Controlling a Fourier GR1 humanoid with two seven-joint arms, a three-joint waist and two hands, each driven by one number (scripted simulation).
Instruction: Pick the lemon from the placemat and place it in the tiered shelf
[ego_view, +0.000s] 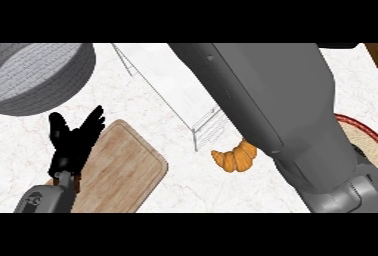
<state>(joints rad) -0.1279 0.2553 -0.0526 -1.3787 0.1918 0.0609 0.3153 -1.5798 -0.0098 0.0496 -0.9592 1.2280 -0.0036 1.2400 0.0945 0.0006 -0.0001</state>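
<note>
No lemon shows anywhere in the head view. The tiered shelf (203, 122) is a thin wire frame running from the upper middle down to the centre. A woven placemat (359, 134) with a red rim peeks out at the right edge, mostly hidden behind my right forearm (273, 105). That forearm crosses the view from the lower right to the top middle, over the shelf, and its hand is out of sight past the top. My left hand (70, 142) rests open at the left, fingers up, holding nothing.
A croissant (235, 156) lies on the counter just below the shelf. A wooden cutting board (122, 172) sits beside my left hand. A large grey round basket (40, 75) fills the upper left corner.
</note>
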